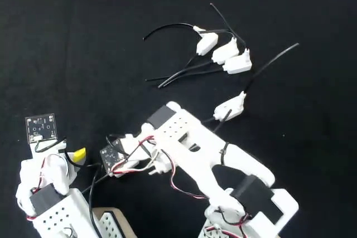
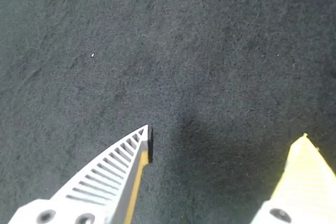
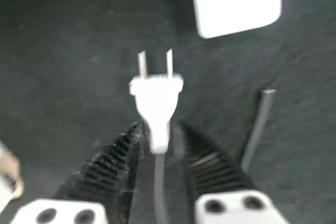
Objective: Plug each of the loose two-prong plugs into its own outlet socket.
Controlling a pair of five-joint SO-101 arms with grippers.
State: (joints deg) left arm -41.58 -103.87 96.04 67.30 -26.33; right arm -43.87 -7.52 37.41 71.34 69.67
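— Plug is sitting at the centre of the right wrist view, white, its two prongs pointing up the frame towards a white socket block at the upper right, near it but not touching.
— And the right gripper?
— Its black fingers are opening either side of the plug's narrow rear end, just where the cord is leaving it. The left gripper is hanging spread wide over bare black table, holding nothing.
— How is the plug likely to be handling?
— Probably as a light, hard-shelled piece of smooth plastic that may twist between the pads. The cord is looking limp and may tug it off line. A hold further forward, on the wide body, would likely be steadying the prongs better.
— What is proving hard to make out?
— The top edge is cutting off the block, so its slots are not readable. A loose cable end is lying at the right, its source unclear. In the high view a cluster of white pieces with black leads is lying at upper centre, and which is plug and which is socket cannot be told. The right arm is lying across the lower middle, covering what is under it
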